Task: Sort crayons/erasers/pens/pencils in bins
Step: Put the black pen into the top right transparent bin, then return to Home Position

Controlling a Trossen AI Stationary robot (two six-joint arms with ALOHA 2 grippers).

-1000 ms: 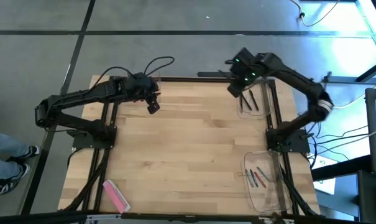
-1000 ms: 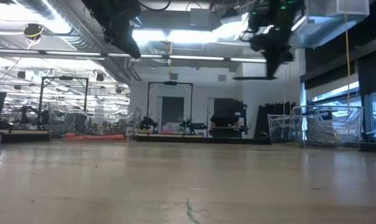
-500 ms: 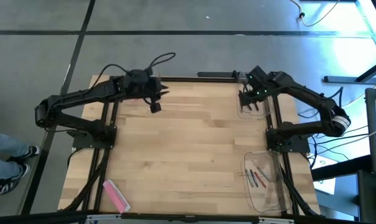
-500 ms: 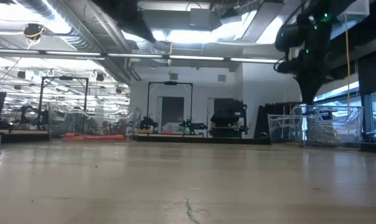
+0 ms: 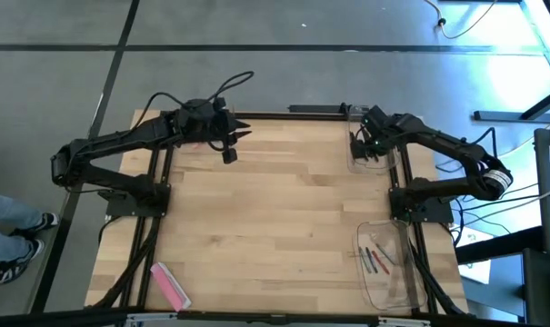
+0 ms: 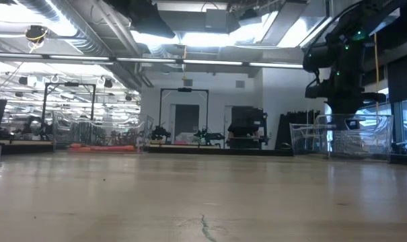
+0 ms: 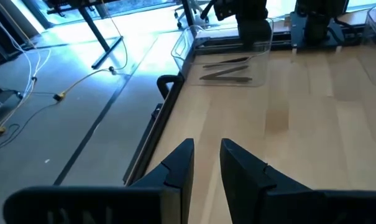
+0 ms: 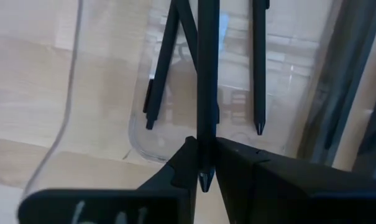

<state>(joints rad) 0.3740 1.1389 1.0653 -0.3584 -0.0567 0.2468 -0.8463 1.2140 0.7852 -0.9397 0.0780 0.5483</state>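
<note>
Right pincer [image 8: 203, 163] pinching a black pen [image 8: 207, 74] above the far bin [image 5: 373, 154], a grip only the wrist view reveals, three pens [image 8: 166, 62] inside, left pincer [image 7: 205, 163] slightly spread, near bin [image 5: 388, 289] holding pencils [image 5: 375, 260].

We see a pale wooden table [image 5: 284, 200] with smooth planks, clear glossy plastic bins [image 8: 100, 118], and matt black pens [image 8: 257, 62].
</note>
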